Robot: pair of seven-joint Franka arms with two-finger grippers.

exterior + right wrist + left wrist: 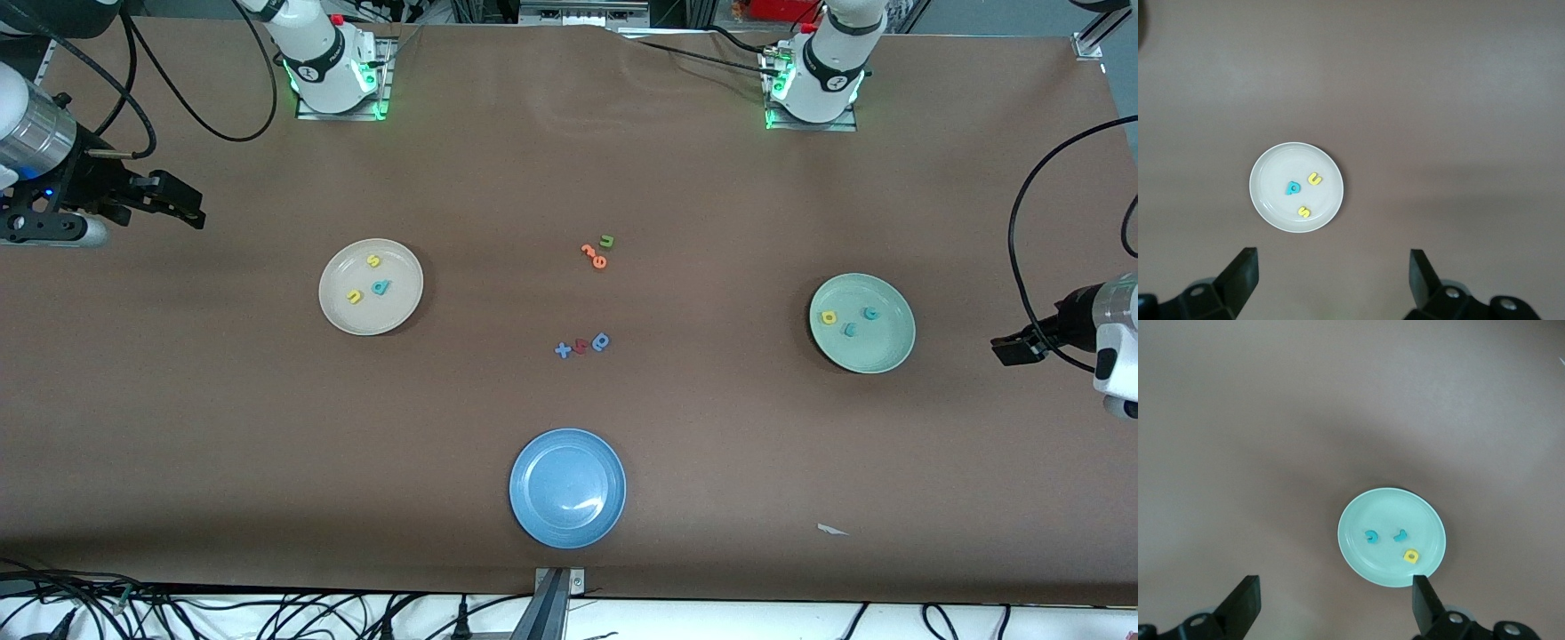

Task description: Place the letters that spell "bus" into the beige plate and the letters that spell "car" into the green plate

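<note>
Nearest me, the blue plate (567,487) sits empty at lower centre. I see the bus letters (368,277) in the beige plate (338,307), car letters (849,318) in the green plate (893,351). Left gripper (1013,348) and right gripper (182,203) hang open at the frame edges, empty; I'd call it done.

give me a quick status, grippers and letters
Left gripper open, up past the green plate at its table end; right gripper open, likewise by the beige plate. Teal b, yellow u, s in beige; teal c, r, yellow a in green. Nothing obstructing.

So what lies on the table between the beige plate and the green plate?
Front view: between the beige plate and the green plate lie two leftover clusters: orange letters with a green u, and blue-red letters.
</note>
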